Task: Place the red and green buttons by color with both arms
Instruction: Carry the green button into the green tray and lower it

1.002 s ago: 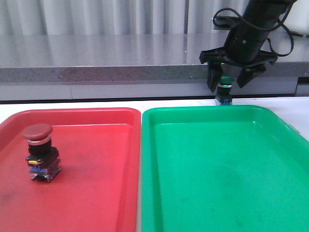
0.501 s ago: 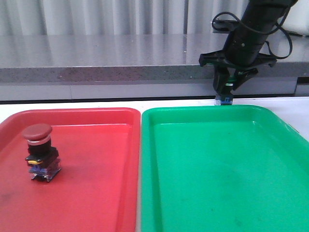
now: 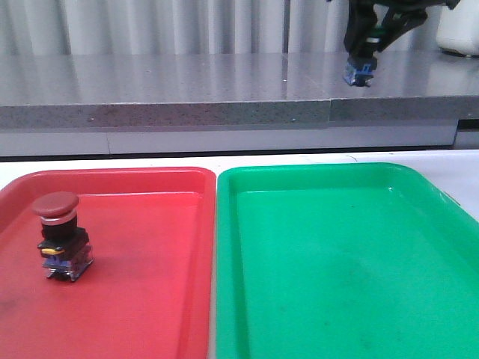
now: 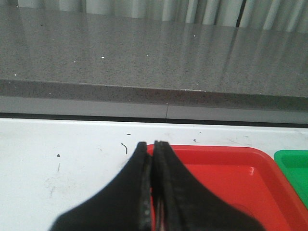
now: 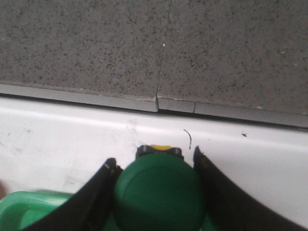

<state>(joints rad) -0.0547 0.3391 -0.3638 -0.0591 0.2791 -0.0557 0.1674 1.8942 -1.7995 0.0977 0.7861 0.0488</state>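
The red button (image 3: 59, 233) stands upright in the left part of the red tray (image 3: 150, 262). My right gripper (image 3: 364, 46) is high at the top right of the front view, shut on the green button (image 3: 359, 70), whose blue base hangs below the fingers. In the right wrist view the green cap (image 5: 158, 194) sits between the two black fingers (image 5: 94, 197), above the white table and the far edge of the green tray (image 5: 19, 209). My left gripper (image 4: 151, 145) is shut and empty, well back from the red tray's far left corner (image 4: 216, 168). It is out of the front view.
The green tray (image 3: 344, 269) lies right of the red one, nothing in it. A grey stone ledge (image 3: 187, 90) runs behind the white table (image 3: 464, 172). A white object (image 3: 458, 30) stands on the ledge at far right.
My right gripper closed on the green button behind the green tray and lifted it well up. The red button and the trays have not moved.
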